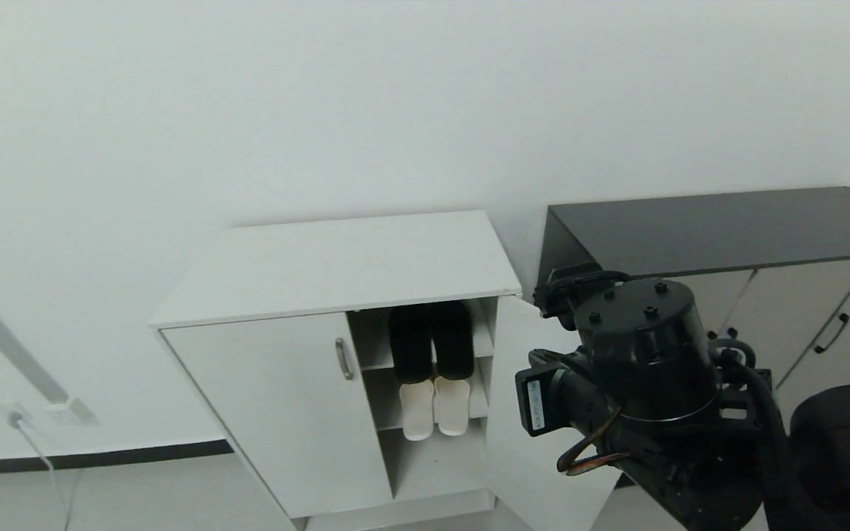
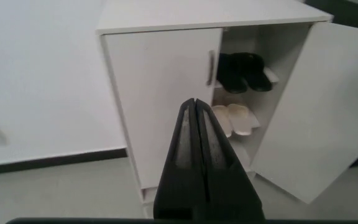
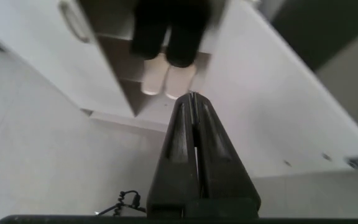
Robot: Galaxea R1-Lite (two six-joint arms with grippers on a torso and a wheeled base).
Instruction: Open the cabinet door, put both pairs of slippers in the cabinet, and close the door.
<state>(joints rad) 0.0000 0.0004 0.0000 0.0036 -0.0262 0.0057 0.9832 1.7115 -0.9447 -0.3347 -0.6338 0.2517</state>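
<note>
Both left tool (image 2: 194, 102) and right tool (image 3: 194, 96) pinched together; door (image 2: 328, 106) ajar beside dark sideboard (image 1: 720, 228).

The cabinet (image 1: 336, 265) was plain white, with black slippers (image 1: 431, 343) and cream slippers (image 1: 434, 407); the neighbouring sideboard (image 1: 720, 228) was dark grey on top.

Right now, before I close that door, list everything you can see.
white cabinet: 1, white, against the wall, left door shut
open door: 1, white, cabinet's right side, swung wide
black slippers: 1 pair, black, top shelf
white slippers: 1 pair, off-white, shelf below the black pair
handle: 1, grey metal, on the shut door
sideboard: 1, dark grey top, right of the cabinet
wall socket: 1, white, low on the left, cable attached
left gripper: black, shut, facing the cabinet
right gripper: black, shut, by the open door
</note>
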